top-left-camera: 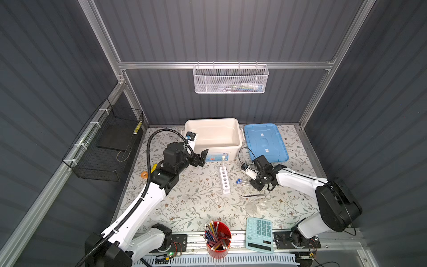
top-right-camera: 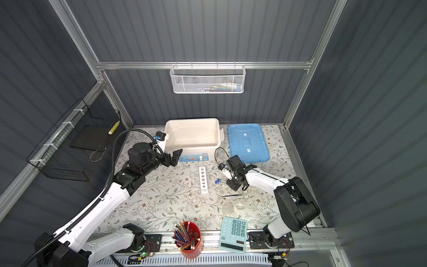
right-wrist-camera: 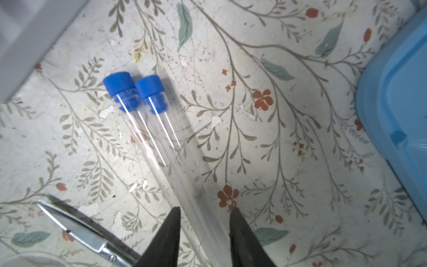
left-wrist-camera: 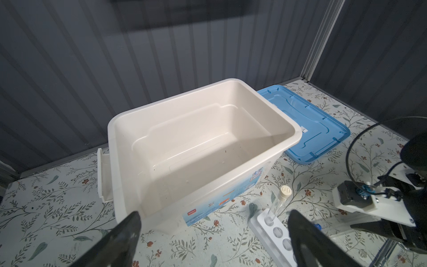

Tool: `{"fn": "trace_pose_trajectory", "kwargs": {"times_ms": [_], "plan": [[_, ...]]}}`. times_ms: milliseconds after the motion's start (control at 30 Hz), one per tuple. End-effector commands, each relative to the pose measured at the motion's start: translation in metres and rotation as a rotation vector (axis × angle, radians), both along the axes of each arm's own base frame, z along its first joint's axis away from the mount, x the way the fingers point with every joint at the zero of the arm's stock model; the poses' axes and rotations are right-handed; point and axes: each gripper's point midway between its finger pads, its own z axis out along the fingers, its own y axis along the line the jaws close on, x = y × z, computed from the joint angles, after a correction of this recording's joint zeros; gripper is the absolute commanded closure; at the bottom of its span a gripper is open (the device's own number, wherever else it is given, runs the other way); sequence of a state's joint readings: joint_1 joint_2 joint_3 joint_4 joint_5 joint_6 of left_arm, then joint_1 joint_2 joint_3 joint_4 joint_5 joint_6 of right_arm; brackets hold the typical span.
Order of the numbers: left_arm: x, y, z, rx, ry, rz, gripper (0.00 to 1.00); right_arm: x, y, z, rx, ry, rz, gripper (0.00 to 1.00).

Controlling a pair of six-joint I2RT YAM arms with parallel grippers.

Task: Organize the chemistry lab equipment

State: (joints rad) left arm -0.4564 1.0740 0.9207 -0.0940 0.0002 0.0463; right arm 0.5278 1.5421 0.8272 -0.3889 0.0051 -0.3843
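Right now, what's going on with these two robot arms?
The right fingers are down over two blue-capped tubes lying on the table, one finger on each side, nothing lifted yet. The left fingers hang wide open by the empty bin, holding nothing. One white-capped tube already stands in the rack; the scissors and the lid lie untouched.

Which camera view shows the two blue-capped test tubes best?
The right wrist view: the test tubes lie close up, side by side, caps clear. In both top views they are tiny; the left wrist view barely shows them.
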Motion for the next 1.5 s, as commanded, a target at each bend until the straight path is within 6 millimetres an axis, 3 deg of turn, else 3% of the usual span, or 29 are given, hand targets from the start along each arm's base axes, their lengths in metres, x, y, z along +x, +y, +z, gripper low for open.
{"fn": "trace_pose_trajectory", "kwargs": {"times_ms": [0, 667, 1200, 1467], "plan": [[-0.002, 0.002, -0.001, 0.020, 0.002, -0.009, 0.01, 0.011, 0.007, 0.006, 0.032, -0.022, -0.008, 0.63], [-0.001, 0.001, -0.003, 0.020, 0.006, -0.006, 0.01, 0.010, 0.002, -0.011, -0.013, 0.004, -0.007, 0.66], [-0.005, -0.009, 0.002, -0.042, 0.024, -0.055, 0.01, 0.011, 0.004, -0.020, -0.030, 0.009, 0.002, 0.75], [-0.011, -0.013, 0.008, -0.058, 0.034, -0.085, 0.02, 0.013, 0.007, -0.012, -0.012, -0.014, 0.008, 0.80]]}}
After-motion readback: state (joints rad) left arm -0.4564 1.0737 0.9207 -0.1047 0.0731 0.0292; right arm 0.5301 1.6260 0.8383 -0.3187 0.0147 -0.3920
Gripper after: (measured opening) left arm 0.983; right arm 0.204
